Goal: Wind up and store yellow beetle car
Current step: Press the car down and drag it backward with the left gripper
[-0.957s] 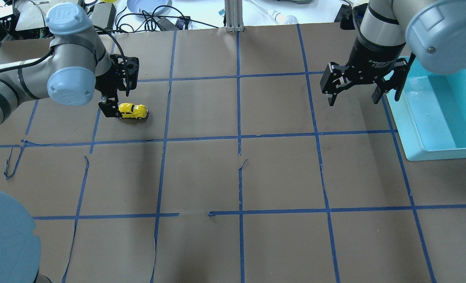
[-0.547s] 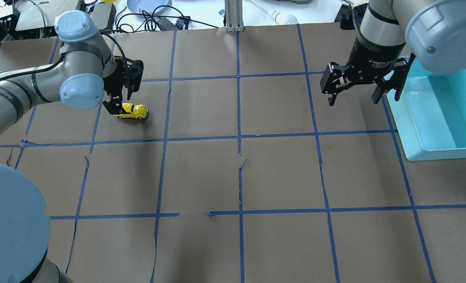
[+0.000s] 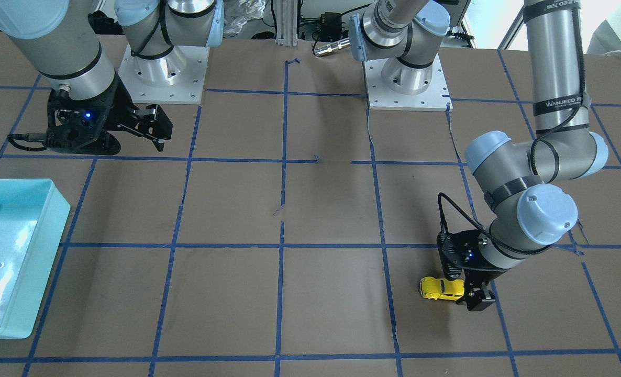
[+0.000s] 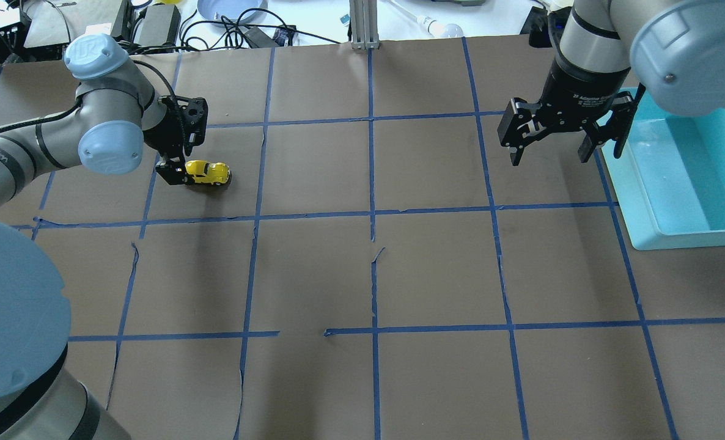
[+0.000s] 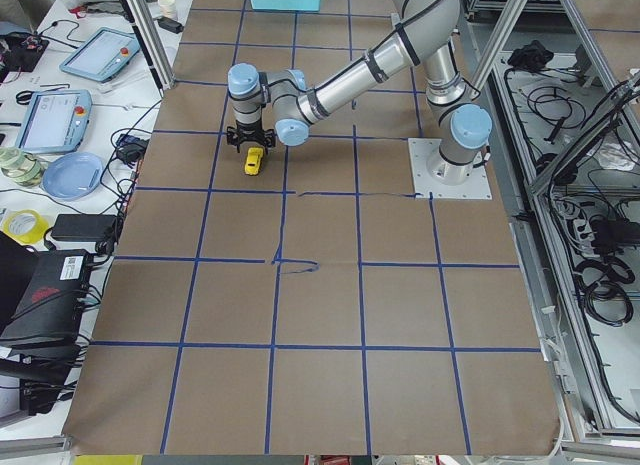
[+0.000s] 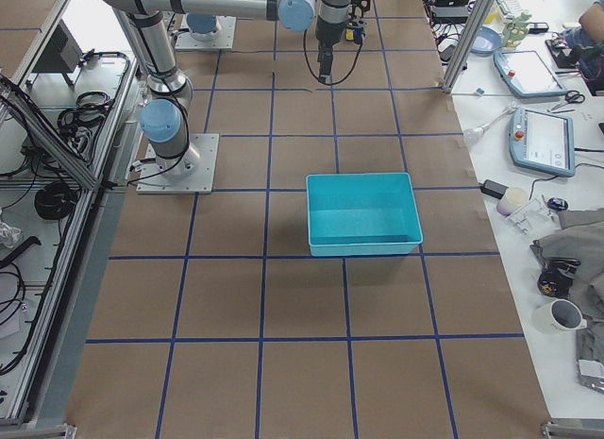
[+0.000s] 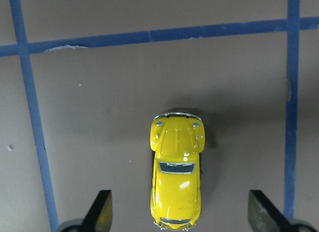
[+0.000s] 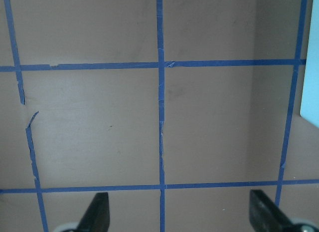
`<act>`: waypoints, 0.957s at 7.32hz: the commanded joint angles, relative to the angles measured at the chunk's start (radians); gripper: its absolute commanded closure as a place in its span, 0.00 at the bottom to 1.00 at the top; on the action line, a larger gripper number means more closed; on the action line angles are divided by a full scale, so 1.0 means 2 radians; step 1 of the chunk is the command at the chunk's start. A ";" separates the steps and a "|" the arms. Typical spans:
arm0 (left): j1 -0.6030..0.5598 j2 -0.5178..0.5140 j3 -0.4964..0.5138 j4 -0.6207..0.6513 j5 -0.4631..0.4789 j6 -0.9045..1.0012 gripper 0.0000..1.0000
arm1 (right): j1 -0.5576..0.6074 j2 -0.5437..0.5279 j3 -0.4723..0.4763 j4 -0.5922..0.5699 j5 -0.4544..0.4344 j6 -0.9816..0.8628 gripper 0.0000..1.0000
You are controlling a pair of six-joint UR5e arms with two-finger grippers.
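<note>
The yellow beetle car [image 4: 208,173] stands on its wheels on the brown paper at the far left, also in the front view [image 3: 440,289] and the left side view [image 5: 254,161]. My left gripper [image 4: 179,162] is low at the car's rear end and open. In the left wrist view its fingertips [image 7: 102,213] stand wide on either side of the car [image 7: 177,172] without touching it. My right gripper [image 4: 550,153] is open and empty, hovering beside the teal tray [image 4: 674,237]; its wrist view [image 8: 180,214] holds only paper, tape and the tray's edge.
The teal tray [image 3: 54,220] sits at the table's right end, also in the right side view [image 6: 363,248]. Blue tape lines [image 4: 371,214] grid the brown paper. Cables, a blue plate and devices lie beyond the far edge [image 4: 234,15].
The left arm's wrist and elbow swung a little right, then back left, with the gripper staying at the car's rear. The car and the right arm have not moved.
</note>
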 commanded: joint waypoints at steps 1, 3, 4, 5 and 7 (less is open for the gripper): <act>0.001 -0.007 -0.001 0.001 -0.002 -0.001 0.07 | 0.000 0.000 0.000 -0.001 0.002 0.002 0.00; 0.001 -0.018 -0.002 0.017 -0.005 -0.003 0.13 | 0.000 0.001 0.000 -0.001 0.001 0.002 0.00; 0.001 -0.023 -0.001 0.019 -0.006 -0.003 0.13 | 0.000 0.001 0.000 -0.001 0.000 0.002 0.00; 0.001 -0.023 -0.002 0.019 -0.007 -0.011 0.13 | 0.000 0.001 0.001 0.000 0.001 0.002 0.00; 0.000 -0.023 -0.002 0.019 -0.007 -0.023 0.19 | 0.000 0.003 0.001 0.001 0.000 0.002 0.00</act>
